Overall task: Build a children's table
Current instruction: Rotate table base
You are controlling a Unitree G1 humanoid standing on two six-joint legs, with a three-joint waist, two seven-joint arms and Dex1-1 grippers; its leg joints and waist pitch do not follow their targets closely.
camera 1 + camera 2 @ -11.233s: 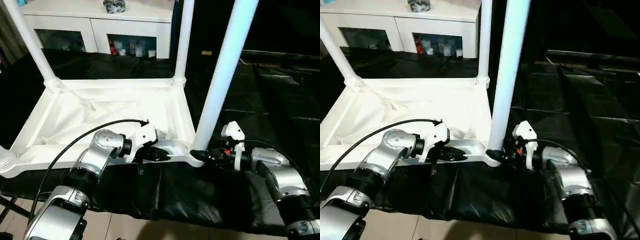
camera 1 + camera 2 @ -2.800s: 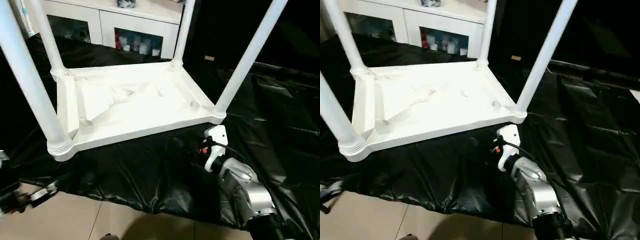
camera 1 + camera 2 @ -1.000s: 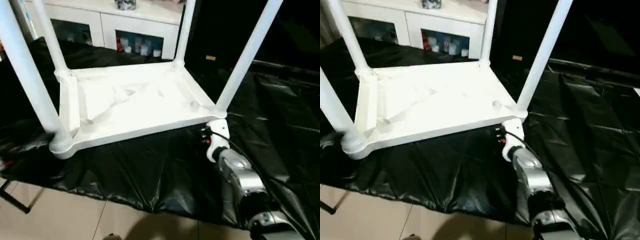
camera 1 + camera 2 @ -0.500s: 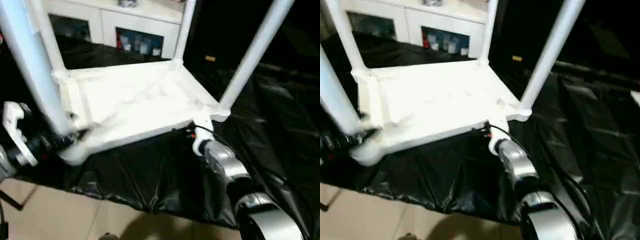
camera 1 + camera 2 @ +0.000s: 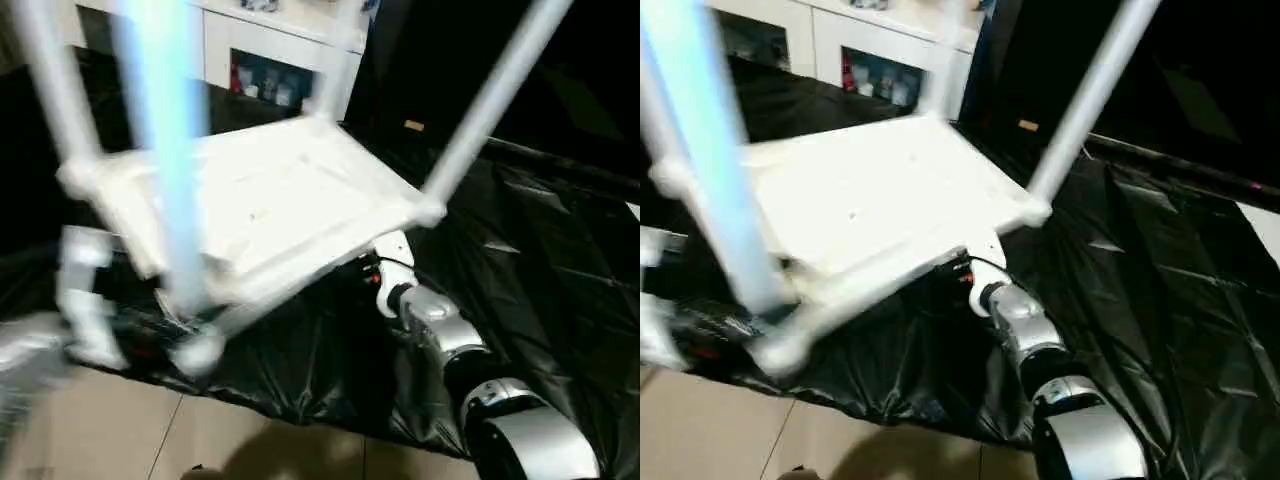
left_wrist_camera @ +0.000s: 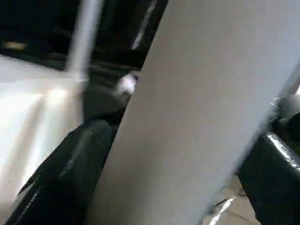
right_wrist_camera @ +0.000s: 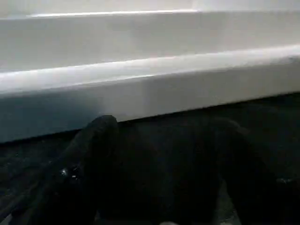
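table (image 5: 270, 200): white plastic, upturned, tilted; round tapered legs
left gripper (image 6: 173, 154): clamped on leg (image 5: 165, 150)
right gripper (image 7: 159, 154): partly open, at the rim
sheet (image 5: 560, 260): black, creased

Upturned children's table (image 5: 290, 200) on black-sheeted folding table (image 5: 540, 260).

Obscured / unresolved regions, inverted children's table (image 5: 270, 205) and both grippers.

Near-left leg (image 5: 165, 150) is motion-smeared and runs off the top edge; the far-right leg (image 5: 490, 100) is also cut by the top edge. Left gripper (image 5: 150, 325) is a pale smear at the near-left corner socket (image 5: 195, 350); contact there cannot be resolved. In the left wrist view that leg (image 6: 197, 117) hides the gap between the black fingers (image 6: 70, 168). Right gripper (image 5: 955, 268) tips are at the table's near rim (image 7: 150, 89); the right wrist view shows the fingers apart. Cabinet (image 5: 265, 50) contents too blurred to identify.
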